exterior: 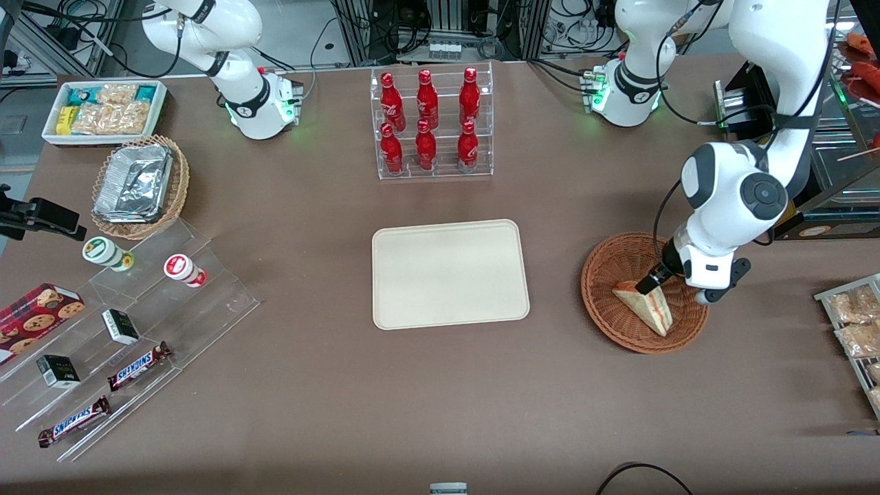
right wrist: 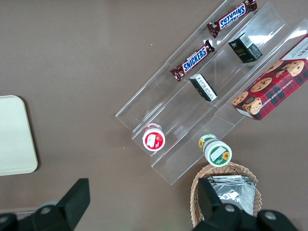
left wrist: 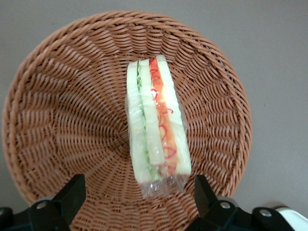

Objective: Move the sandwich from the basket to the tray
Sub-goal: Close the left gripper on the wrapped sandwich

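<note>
The sandwich (exterior: 645, 306) is a clear-wrapped wedge of pale bread with green and red-orange layers. It lies in the round reddish-brown wicker basket (exterior: 605, 306) toward the working arm's end of the table. In the left wrist view the sandwich (left wrist: 155, 124) stands on edge in the basket (left wrist: 67, 110). My gripper (exterior: 652, 280) is low over the basket, at the sandwich's end farther from the front camera. It is open, with one black finger (left wrist: 72, 192) on each side of the wrapped end (left wrist: 161, 185), not touching it. The cream-beige tray (exterior: 450, 273) lies flat at the table's middle.
A clear rack of red bottles (exterior: 430, 124) stands farther from the front camera than the tray. Toward the parked arm's end are a white snack bin (exterior: 104, 110), a tan basket of foil trays (exterior: 137, 185) and a clear stepped display (exterior: 124, 344). Snack packets (exterior: 856, 330) lie at the working arm's end.
</note>
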Tool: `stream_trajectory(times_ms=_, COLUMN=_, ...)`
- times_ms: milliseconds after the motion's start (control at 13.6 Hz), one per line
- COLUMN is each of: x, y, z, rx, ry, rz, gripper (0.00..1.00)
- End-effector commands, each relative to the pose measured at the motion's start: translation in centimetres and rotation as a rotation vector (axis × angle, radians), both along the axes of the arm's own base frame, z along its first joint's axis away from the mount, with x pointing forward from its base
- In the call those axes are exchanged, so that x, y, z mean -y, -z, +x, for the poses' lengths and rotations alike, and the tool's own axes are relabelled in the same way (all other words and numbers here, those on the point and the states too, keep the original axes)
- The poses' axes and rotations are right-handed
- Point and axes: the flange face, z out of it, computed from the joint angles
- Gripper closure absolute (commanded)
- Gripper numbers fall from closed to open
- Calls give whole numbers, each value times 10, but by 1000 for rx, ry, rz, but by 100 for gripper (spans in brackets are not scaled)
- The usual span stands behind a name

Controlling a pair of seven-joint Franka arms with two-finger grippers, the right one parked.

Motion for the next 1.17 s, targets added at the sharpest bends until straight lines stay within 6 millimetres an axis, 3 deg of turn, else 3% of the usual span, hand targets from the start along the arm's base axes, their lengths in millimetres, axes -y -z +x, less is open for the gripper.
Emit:
stream_trajectory(times_ms=0, x=2, y=14, z=3, rx=10, ry=-21, rz=-4, gripper=0)
stream_trajectory(times_ms=220, x=2, y=26, z=7, rx=19, ry=-24, rz=-6, gripper=1)
stream_trajectory(times_ms=367, x=4, y=24, z=14, rx=31, ry=-23, rz=-10, gripper=27)
stream_trajectory(times_ms=587, x=5, y=22, z=24, rx=44, ry=-25, rz=-14, gripper=91)
stream_trajectory(times_ms=661, x=5, y=19, z=27, rx=50, ry=-23, rz=-14, gripper=100)
stream_trajectory(times_ms=807, x=8, y=7, z=29, rx=66, ry=-3, rz=-6, gripper=100)
stream_trajectory(times_ms=954, x=9, y=-24, z=29, rx=56, ry=61, rz=51, gripper=100)
stream_trajectory(times_ms=1101, x=16, y=-70, z=36, rx=5, ry=108, rz=100, gripper=100)
